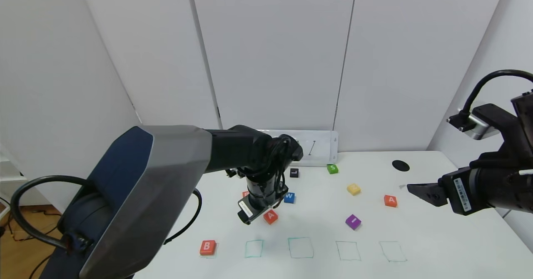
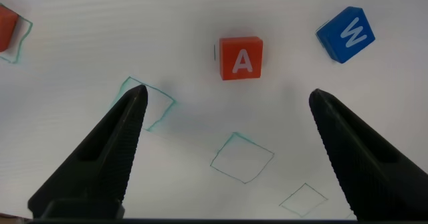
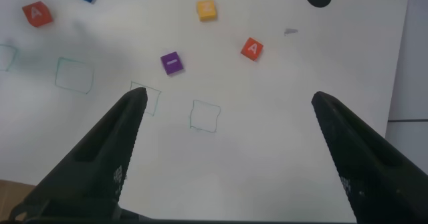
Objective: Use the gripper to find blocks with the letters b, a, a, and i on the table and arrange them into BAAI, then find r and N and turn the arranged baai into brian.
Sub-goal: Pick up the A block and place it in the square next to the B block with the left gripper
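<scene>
Right now the left gripper (image 2: 226, 98) hangs wide open over the table (image 1: 437, 245) at mid-frame, with a red A block (image 1: 270, 216) just below it and bare white space around. Behind that arm a red block (image 1: 245, 194) is mostly hidden. Over at the right edge, the right gripper (image 3: 227, 103) floats open, and the B block (image 1: 207, 247) sits lower left.

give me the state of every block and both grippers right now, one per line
B block: flat in the leftmost drawn square
near A block: loose on the table, under the left gripper
far A block: loose, outside the squares
I block: loose, outside the squares
W block: loose beside the near A
left gripper: open, above the near A, holding nothing
right gripper: open, raised at the table's right side, holding nothing
</scene>
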You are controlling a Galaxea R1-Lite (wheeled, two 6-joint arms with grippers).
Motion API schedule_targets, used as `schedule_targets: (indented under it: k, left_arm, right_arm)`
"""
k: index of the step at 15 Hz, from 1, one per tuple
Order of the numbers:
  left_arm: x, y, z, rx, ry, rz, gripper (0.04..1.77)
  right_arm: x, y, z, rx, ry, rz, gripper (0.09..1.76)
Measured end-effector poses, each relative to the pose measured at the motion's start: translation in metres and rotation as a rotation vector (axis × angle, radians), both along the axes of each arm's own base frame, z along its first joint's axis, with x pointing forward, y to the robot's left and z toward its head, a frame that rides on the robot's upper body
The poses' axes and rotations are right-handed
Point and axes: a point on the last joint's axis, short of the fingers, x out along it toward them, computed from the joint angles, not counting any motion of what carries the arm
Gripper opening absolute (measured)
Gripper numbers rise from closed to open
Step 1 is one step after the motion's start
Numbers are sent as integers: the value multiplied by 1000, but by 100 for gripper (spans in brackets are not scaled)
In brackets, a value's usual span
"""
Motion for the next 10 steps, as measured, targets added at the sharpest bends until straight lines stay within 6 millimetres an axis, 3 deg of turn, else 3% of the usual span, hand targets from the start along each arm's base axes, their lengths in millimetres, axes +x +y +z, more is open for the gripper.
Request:
schedule_targets:
  k: [5, 10]
  left_arm:
    - [6, -4, -32, 61, 18, 27, 172]
    - [4, -8, -41, 84, 20, 32, 172]
  right_arm:
    - [-1, 2, -1, -2, 3, 11, 177]
    - [-3, 4, -2, -4, 8, 21, 177]
